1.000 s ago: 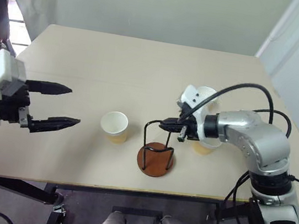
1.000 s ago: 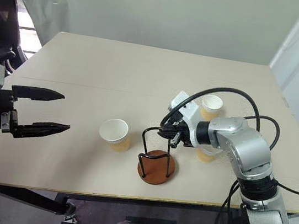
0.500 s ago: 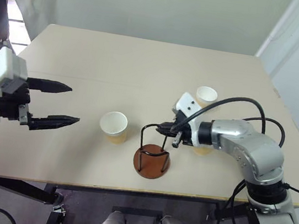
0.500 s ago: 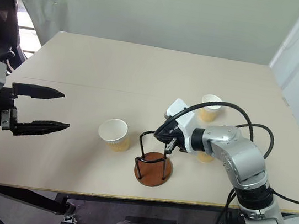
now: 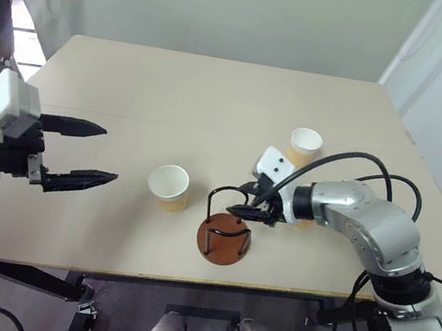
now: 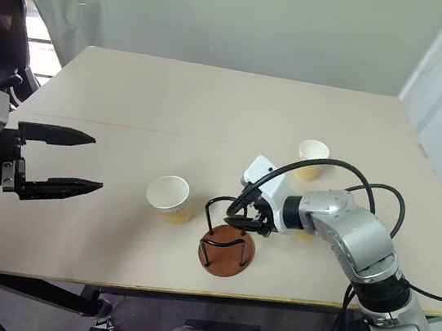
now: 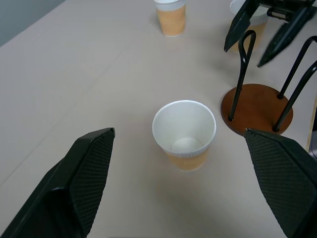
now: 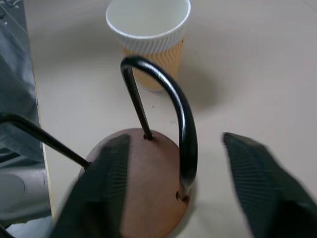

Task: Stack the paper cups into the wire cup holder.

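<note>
Paper cups: nearest one [image 5: 169,185] upright on bench [image 5: 173,93], just left of wire cup holder [image 5: 225,230]; two others beyond my right end effector [image 6: 248,219]. Light, thin-walled, likely crushable, so pinch gently across the ribbed wall below the rim. Right end effector's fingers are apart at the wire loops; left end effector [image 5: 77,153] is wide apart, empty.

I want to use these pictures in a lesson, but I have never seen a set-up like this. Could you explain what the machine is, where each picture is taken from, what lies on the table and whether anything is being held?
This is a humanoid robot with two arms, each ending in a gripper of two black fingers. Two pictures come from cameras in its head, looking down over the arms. The other two come from a camera on each wrist, looking along that gripper's fingers.

On the beige table stand three paper cups: one near the middle, one farther back and one mostly hidden behind the right arm. Beside the middle cup is the wire cup holder, a brown disc with upright black wire loops; it holds no cups.

The left gripper hangs open above the table, holding nothing. The right gripper is open at the holder's wire loops, gripping nothing.
</note>
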Tool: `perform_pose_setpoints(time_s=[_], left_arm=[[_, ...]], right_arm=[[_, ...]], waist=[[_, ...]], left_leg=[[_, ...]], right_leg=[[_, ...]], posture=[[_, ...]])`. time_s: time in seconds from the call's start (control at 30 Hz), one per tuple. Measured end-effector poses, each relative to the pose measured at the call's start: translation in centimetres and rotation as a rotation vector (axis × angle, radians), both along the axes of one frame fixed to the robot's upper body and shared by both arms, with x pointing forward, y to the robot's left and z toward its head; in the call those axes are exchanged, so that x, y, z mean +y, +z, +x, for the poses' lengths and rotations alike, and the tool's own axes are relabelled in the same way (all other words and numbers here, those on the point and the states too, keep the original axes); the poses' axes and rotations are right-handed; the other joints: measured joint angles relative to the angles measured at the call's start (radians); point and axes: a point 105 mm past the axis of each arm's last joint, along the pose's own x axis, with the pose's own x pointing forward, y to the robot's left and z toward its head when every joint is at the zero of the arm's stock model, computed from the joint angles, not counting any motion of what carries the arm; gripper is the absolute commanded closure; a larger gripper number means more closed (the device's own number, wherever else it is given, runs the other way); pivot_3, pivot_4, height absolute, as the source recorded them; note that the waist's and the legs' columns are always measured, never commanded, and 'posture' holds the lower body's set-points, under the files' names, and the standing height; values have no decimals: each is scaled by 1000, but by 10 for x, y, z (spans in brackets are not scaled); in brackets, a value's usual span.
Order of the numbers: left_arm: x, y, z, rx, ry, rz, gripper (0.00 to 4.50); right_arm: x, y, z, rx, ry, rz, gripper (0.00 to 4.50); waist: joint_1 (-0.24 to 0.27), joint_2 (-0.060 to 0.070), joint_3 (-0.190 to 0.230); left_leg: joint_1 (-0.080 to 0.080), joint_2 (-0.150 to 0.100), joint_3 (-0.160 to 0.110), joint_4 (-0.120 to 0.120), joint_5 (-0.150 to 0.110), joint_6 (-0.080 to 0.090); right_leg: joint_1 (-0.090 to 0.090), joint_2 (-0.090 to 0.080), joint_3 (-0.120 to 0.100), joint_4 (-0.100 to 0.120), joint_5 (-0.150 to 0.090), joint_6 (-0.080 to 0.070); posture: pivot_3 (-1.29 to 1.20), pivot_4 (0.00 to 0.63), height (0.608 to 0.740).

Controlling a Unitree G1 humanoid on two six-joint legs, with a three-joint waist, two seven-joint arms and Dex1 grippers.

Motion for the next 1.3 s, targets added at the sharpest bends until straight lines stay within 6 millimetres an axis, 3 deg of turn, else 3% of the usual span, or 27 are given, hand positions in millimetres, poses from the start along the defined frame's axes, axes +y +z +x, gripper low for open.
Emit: perform_pose_setpoints(time_s=[0.1, 0.27, 0.4, 0.47, 0.6, 0.7, 0.83, 1.0, 1.3], left_arm=[[-2, 0, 2, 3, -9, -3, 0], [-6, 2, 3, 2, -61, -11, 0], [-10, 3, 2, 15, -112, -23, 0], [-14, 2, 0, 33, -153, -29, 0], [-34, -2, -9, 81, -282, -23, 0], [-50, 1, -15, 78, -372, -8, 0], [-59, 2, -21, 95, -421, -13, 0], [-53, -9, -25, 169, -389, -16, 0], [-33, 0, -39, 164, -280, -5, 0]], right_arm=[[-13, 9, 0, -26, 36, -56, 528], [-37, 60, 8, -201, 126, -129, 528], [-77, 95, 7, -289, 132, -201, 528], [-105, 102, -10, -298, 161, -268, 528], [-125, 70, -32, -180, 228, -362, 528], [-128, 50, -31, -160, 228, -403, 528], [-122, 37, -22, -206, 220, -424, 528], [-120, 21, -9, -207, 203, -436, 528], [-116, 1, 9, -209, 217, -463, 528]], waist=[[2, 0, 0], [3, -1, 0], [13, -1, 0], [23, -1, -1], [22, -3, -2], [14, -3, -1], [1, -3, -1], [-2, -3, -1], [-3, -3, -1]], left_leg=[[-2, -1, 1, 0, 0, 0], [-2, -1, 1, -1, 0, 0], [-4, -1, 2, -1, -1, 1], [-5, -2, 4, -1, -2, 0], [0, -7, 17, 1, -4, -2], [2, -6, 21, 1, -4, -1], [9, -7, 22, 1, -3, 3], [11, -4, 23, 3, -2, 6], [11, -2, 23, 1, -3, 8]], right_leg=[[-1, 0, 1, 0, 0, 0], [-2, 0, 2, -1, 0, 0], [-3, 0, 2, -1, 0, 0], [-3, 0, 2, -1, -3, 1], [2, 0, 3, -1, -6, 3], [2, 1, 10, -1, -1, 13], [5, 1, 19, -1, 1, 18], [7, 0, 26, -2, 2, 19], [6, 0, 26, -2, 0, 16]], posture=[[0, 150, 740], [0, 150, 740], [0, 150, 740], [0, 150, 740], [0, 150, 740], [0, 150, 740], [0, 150, 740], [0, 150, 740], [0, 150, 740]])
